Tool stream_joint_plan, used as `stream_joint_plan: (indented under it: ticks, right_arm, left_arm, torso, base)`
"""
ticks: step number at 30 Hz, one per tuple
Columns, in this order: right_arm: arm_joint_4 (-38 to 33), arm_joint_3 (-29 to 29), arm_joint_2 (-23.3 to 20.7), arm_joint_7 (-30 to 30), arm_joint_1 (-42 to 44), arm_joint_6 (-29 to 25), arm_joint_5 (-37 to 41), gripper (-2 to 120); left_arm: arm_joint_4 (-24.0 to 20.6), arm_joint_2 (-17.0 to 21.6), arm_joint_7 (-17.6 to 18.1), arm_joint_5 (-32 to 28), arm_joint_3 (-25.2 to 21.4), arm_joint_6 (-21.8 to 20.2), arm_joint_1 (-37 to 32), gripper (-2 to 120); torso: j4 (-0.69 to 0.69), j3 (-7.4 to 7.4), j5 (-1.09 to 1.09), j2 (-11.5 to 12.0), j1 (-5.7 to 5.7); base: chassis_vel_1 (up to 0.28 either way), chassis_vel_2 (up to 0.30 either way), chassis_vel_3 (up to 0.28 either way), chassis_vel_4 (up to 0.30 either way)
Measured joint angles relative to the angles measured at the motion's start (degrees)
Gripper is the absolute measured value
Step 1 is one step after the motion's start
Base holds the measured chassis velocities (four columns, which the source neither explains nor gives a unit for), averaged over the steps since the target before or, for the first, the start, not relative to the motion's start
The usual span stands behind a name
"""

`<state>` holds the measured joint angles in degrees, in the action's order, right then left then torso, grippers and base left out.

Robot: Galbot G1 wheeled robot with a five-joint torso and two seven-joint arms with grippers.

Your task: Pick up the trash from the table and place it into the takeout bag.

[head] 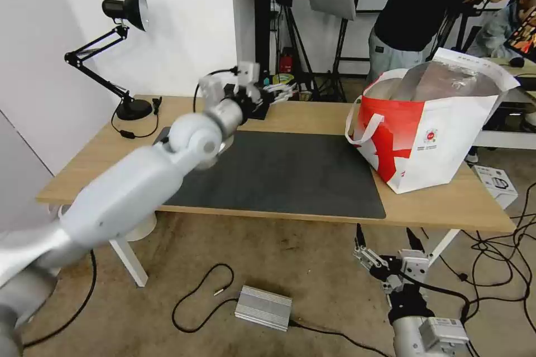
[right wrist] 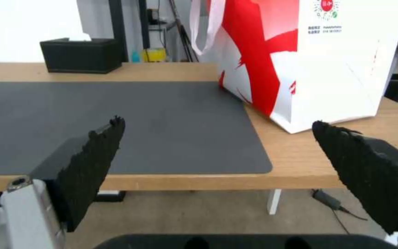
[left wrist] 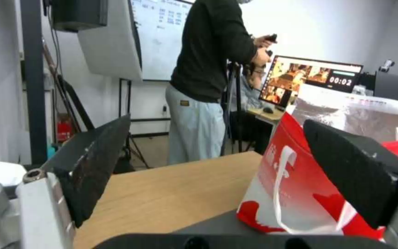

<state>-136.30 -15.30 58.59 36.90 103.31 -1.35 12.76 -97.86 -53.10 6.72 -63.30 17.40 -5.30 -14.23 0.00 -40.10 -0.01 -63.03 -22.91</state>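
- Left gripper [head: 279, 91] is raised over the far edge of the table [head: 312, 117], at about 11 o'clock of the mat [head: 279, 173]; in the left wrist view its two black, rough-faced pads [left wrist: 93, 166] stand wide apart with nothing between them.
- Right gripper [head: 385, 245] hangs low in front of the table's near edge, at about 5 o'clock of the mat, above the brown floor; in the right wrist view its jagged black foam pads [right wrist: 93, 162] are spread wide and hold nothing.
- Bag [head: 430, 128] stands upright on the table at 3 o'clock of the mat, its far left corner touching or overlapping the mat's right edge.
- It is a boxy tote of smooth white material with bold red patches, white strap handles [head: 360, 122] and a crinkled silver foil lining at the open mouth.
- A small round red logo [head: 430, 135] sits on its white side; the right wrist view shows fine print below it, too small to read.
- Whether any trash lies in the bag cannot be told.
- Mat is a dark grey, matte rectangle with rounded corners on light wood; the table's legs are white.
- Black tissue box [right wrist: 81, 55], rectangular with a white tissue poking out, sits at the table's far edge, at 12 o'clock of the mat.
- Black desk lamp [head: 120, 39] with a jointed arm and round base stands at 10 o'clock.
- A ribbed silver metal box [head: 263, 308] lies on the floor.
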Motion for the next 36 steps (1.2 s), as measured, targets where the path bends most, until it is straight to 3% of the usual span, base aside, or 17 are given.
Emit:
stream_joint_plan:
  ticks: [18,22,30,36]
  right_arm:
    - [0.0,0.0,0.0,0.0,0.0,0.0,0.0,100]
    - [0.0,0.0,0.0,0.0,0.0,0.0,0.0,100]
    - [0.0,0.0,0.0,0.0,0.0,0.0,0.0,100]
    - [0.0,0.0,0.0,0.0,0.0,0.0,0.0,100]
  left_arm:
    - [-11.5,3.5,-0.6,7.0,-13.5,0.3,-17.4,100]
    - [-14.3,3.8,-1.0,10.4,-17.9,1.6,-23.0,100]
    - [-22.6,4.5,-1.1,17.9,-29.2,5.3,-40.9,100]
    - [-25.6,3.1,-1.1,21.3,-33.7,6.1,-48.0,100]
  torso:
    - [-0.01,0.00,0.01,0.0,0.00]
    - [-0.01,0.00,0.01,0.0,0.00]
    - [0.00,0.00,0.01,0.0,0.00]
    - [0.01,0.00,0.00,0.0,0.00]
  base:
    - [0.000,0.000,0.000,0.000]
    - [0.000,0.000,0.000,0.000]
    - [0.000,0.000,0.000,0.000]
    - [0.000,0.000,0.000,0.000]
